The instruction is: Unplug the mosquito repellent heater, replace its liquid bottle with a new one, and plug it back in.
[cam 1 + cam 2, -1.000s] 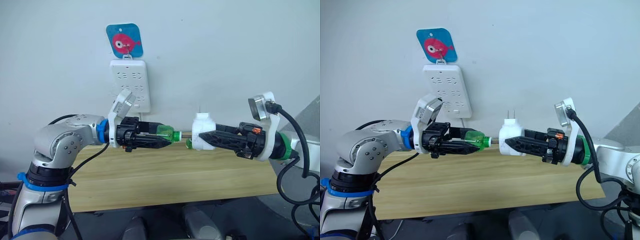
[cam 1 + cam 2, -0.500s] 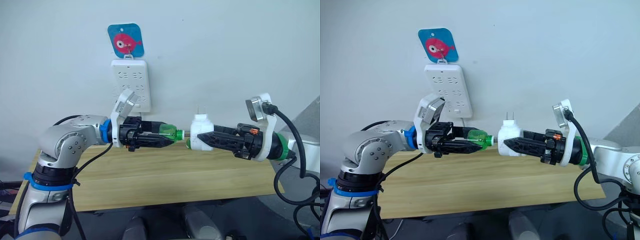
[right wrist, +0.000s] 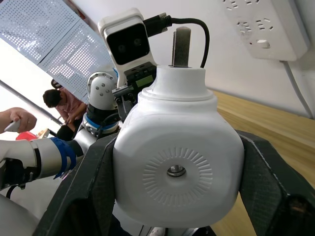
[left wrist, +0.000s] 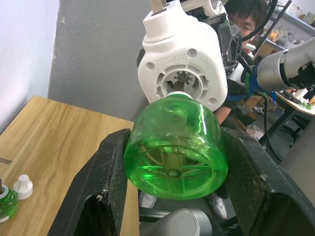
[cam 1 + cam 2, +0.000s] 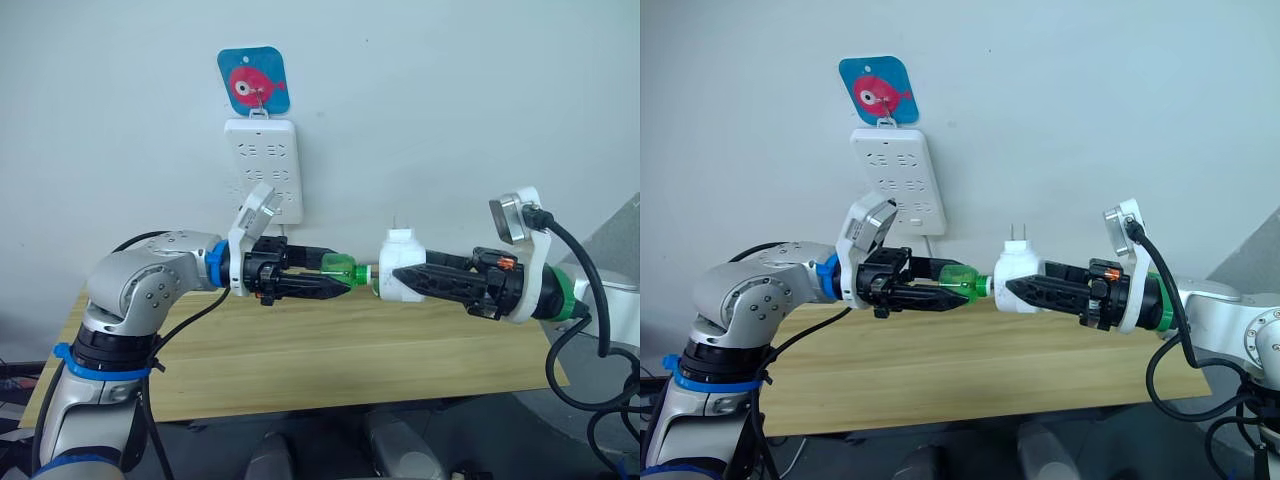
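Two grippers meet in mid-air above the light wooden table (image 5: 330,360), in front of the wall-hung long white power strip (image 5: 264,170). The left gripper (image 5: 335,283) has its black fingers clamped on the sides of a translucent green plastic liquid bottle (image 5: 338,270). The bottle's long axis is horizontal, neck pointing right. The right gripper (image 5: 1012,287) has its fingers closed around the small white rounded plastic mosquito repellent heater (image 5: 1014,278), unplugged, prongs (image 5: 1017,233) pointing up, socket side facing left.

The left wrist view puts the bottle neck at the heater's round threaded opening (image 4: 178,86). Whether it is seated I cannot tell; it appears just entered.

Key relation: bottle axis and socket axis look collinear, running left-right between the arms. Judgement: next move needs push and twist along that line.

A second green bottle (image 4: 7,201) and a white cap (image 4: 22,186) sit on the table.
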Robot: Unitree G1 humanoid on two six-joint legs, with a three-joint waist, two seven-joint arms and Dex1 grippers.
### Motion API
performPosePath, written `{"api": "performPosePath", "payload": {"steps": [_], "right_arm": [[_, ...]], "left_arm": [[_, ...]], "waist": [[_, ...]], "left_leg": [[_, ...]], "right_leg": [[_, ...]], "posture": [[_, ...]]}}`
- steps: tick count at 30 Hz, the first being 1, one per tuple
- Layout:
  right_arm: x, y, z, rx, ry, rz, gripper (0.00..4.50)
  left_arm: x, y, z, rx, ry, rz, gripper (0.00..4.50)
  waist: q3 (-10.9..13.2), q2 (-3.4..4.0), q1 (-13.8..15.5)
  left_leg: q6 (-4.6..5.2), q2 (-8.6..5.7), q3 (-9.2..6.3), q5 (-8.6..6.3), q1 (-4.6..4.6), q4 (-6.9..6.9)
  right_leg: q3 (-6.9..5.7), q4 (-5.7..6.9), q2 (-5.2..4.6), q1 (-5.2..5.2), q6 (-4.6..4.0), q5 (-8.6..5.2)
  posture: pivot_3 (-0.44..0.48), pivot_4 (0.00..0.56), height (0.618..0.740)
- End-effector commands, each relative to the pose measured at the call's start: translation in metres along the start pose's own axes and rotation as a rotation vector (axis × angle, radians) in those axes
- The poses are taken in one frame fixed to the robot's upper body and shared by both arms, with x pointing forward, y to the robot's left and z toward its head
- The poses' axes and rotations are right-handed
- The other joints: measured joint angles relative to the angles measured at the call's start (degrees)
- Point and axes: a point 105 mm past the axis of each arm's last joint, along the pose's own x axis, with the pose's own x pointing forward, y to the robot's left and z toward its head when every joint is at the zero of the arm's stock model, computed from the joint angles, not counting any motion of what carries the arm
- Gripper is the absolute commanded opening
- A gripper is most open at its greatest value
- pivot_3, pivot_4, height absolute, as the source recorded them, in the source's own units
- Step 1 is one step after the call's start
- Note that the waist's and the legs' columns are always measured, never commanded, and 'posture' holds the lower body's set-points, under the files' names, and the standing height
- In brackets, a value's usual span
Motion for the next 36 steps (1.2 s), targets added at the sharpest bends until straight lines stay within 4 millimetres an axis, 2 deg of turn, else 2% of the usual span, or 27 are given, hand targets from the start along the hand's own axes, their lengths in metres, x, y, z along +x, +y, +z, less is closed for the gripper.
{"api": "performPosePath", "payload": {"steps": [1,22,30,36], "right_arm": [[0.001,0.009,0.005,-0.031,-0.018,0.031,2.97],[0.000,0.003,-0.002,-0.024,0.008,0.011,2.97],[0.001,0.006,-0.001,-0.026,0.000,0.029,2.97],[0.000,0.004,0.003,-0.018,-0.029,0.019,2.97]], "left_arm": [[0.006,-0.008,0.008,0.047,-0.018,-0.042,2.37],[0.006,-0.008,0.022,0.032,-0.065,-0.044,2.37],[0.008,-0.004,0.020,0.032,-0.069,-0.023,2.35],[0.005,-0.004,0.011,0.027,-0.038,-0.013,2.35]], "waist": [[0.0,0.00,0.0],[0.0,0.00,0.3],[0.0,0.00,0.8],[0.0,0.00,0.9]], "left_leg": [[0.00,0.00,0.00,0.00,0.00,0.00],[0.00,0.00,0.00,0.00,-0.01,0.02],[0.00,0.00,0.00,0.00,-0.01,0.02],[0.00,0.00,0.00,0.00,-0.01,0.03]], "right_leg": [[0.00,0.00,0.00,0.00,0.00,0.00],[0.00,0.00,0.00,0.00,0.01,0.00],[0.00,0.00,0.00,0.00,0.01,0.01],[0.00,0.00,0.00,0.00,0.01,0.01]], "posture": [[-0.213,0.087,0.704],[-0.207,0.091,0.704],[-0.208,0.090,0.704],[-0.209,0.091,0.704]]}}
